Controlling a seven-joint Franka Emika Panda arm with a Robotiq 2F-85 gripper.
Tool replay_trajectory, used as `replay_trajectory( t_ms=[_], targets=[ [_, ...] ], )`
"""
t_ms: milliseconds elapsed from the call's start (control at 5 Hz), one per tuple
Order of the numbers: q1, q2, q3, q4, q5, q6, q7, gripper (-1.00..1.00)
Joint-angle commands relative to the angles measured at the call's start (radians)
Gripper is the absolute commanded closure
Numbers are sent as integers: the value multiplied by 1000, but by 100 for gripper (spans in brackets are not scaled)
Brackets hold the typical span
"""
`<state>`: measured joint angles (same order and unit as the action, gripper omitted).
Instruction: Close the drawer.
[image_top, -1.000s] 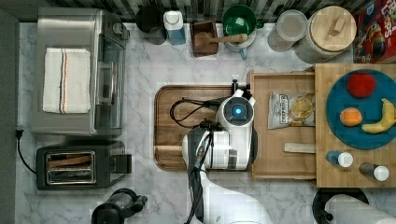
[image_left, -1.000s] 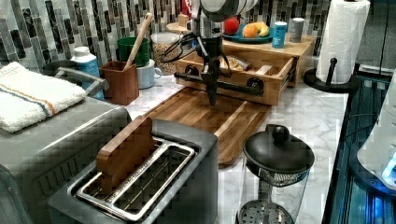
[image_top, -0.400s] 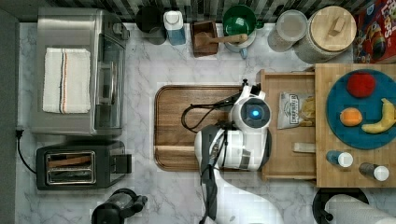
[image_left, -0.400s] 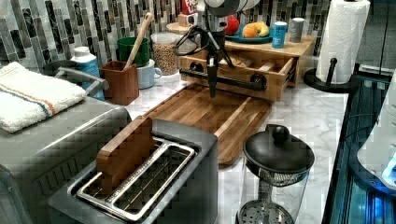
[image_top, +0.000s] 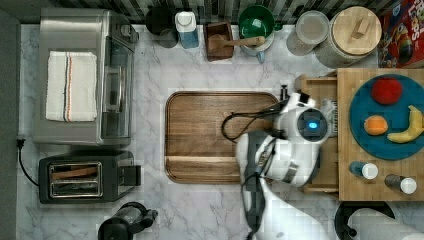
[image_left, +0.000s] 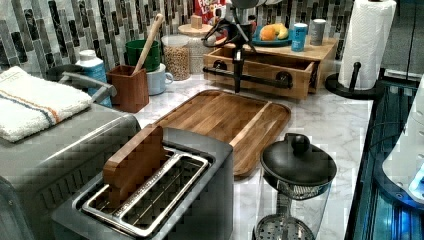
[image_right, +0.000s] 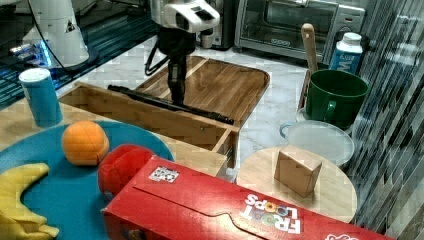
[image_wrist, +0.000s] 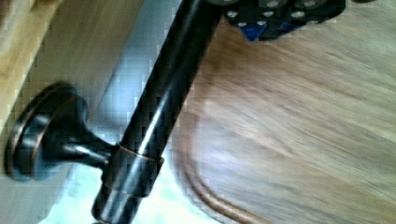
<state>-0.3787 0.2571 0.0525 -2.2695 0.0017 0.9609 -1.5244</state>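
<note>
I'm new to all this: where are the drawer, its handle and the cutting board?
drawer (image_left: 260, 75), left view, its wooden front panel.
handle (image_right: 165, 104), right view, middle of the dark bar.
cutting board (image_top: 200, 130), top view, its bare centre.

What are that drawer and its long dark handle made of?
The drawer looks like pale, matte wood: grain shows on its front. Its handle seems to be metal with a dark bronze finish, since it is glossy with coppery worn edges; painted metal is possible.

One white Panda arm, wrist bent downward, pincer (image_left: 237, 75) pointing straight down toward the table near its far edge in the left view, black cable looped alongside.
</note>
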Motion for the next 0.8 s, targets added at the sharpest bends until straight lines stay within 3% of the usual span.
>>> replay_trajectory(
  t_ms=[200, 400, 800],
  targets=[
    [-214, 96, -119, 272, 44, -54, -119, 100],
    [-226, 85, -116, 257, 18, -37, -43, 100],
    [-195, 8, -130, 164, 29, 0, 86, 100]
  ],
)
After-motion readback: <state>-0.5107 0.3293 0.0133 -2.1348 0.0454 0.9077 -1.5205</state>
